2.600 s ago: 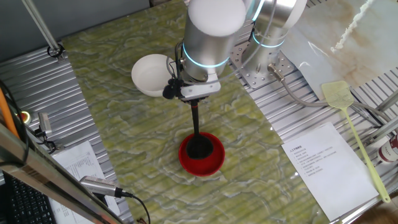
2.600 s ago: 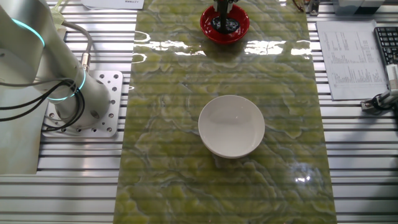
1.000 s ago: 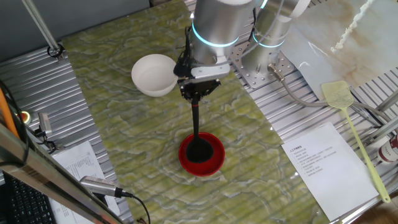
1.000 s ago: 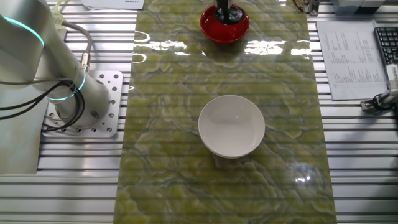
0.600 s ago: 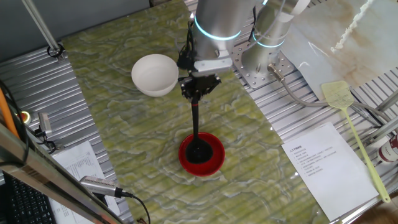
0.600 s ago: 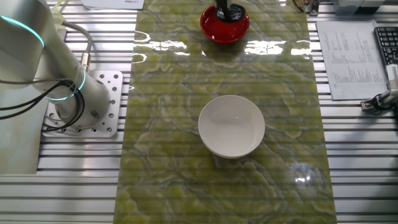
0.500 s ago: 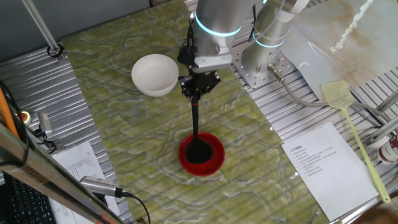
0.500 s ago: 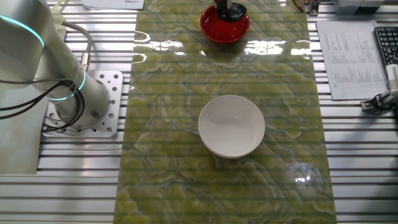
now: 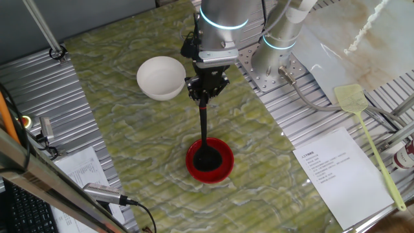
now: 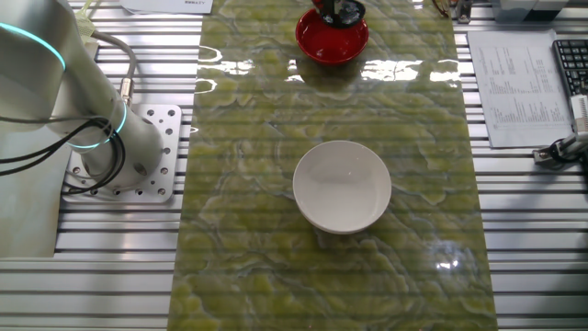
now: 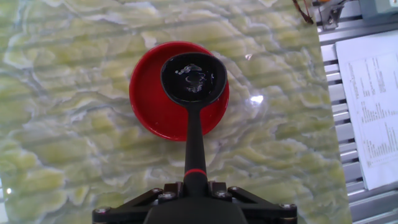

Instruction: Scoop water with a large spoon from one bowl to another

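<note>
I've got the end effector [image 9: 206, 96] clamped on the black ladle [image 11: 191, 99] handle. Its scoop hangs over the red bowl [image 11: 149, 106], water [image 11: 193, 76] glinting inside the scoop. The white bowl [image 10: 342, 186] sits well apart on the green marbled worktop [image 10: 239, 230], nearer the arm's base.

Tabletop [image 9: 116, 71]: green marbled mat over ribbed metal slats. Fly swatter [image 9: 366, 126], yellow-green, lies on slats at right edge. Printed sheet [image 9: 336, 171] flat just beside it. 2nd printed sheet [image 9: 81, 169] at left, near a keyboard [image 9: 19, 210], partly cropped.
</note>
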Robot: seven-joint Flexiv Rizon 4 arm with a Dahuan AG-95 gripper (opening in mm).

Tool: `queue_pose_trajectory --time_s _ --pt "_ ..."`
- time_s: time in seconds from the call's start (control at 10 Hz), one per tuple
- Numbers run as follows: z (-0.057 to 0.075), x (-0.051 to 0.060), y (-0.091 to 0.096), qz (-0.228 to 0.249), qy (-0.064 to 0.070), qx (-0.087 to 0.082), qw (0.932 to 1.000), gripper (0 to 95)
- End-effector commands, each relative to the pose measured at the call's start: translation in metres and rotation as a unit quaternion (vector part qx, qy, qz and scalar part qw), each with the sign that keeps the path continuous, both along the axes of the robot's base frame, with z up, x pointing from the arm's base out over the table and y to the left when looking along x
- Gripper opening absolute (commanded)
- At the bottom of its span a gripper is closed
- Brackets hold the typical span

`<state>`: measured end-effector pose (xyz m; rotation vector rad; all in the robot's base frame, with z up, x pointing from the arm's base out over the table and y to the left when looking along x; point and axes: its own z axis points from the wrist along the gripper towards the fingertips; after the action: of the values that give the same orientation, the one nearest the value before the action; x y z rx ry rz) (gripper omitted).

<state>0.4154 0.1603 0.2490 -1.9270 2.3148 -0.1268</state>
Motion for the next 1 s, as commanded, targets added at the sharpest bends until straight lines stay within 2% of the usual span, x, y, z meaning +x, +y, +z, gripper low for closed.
queue_pose_trajectory --time_s 0.1,0.7,1.0 --pt "0.0003 -0.0039 -0.0031 0.001 -0.001 0.006 1.0 0.0" --pt "-0.0014 -0.0064 -0.0074 -0.012 -0.001 0.029 0.9995 0.0" --pt "-0.0026 -0.0082 -0.0105 -0.018 0.001 0.031 0.9994 0.0"
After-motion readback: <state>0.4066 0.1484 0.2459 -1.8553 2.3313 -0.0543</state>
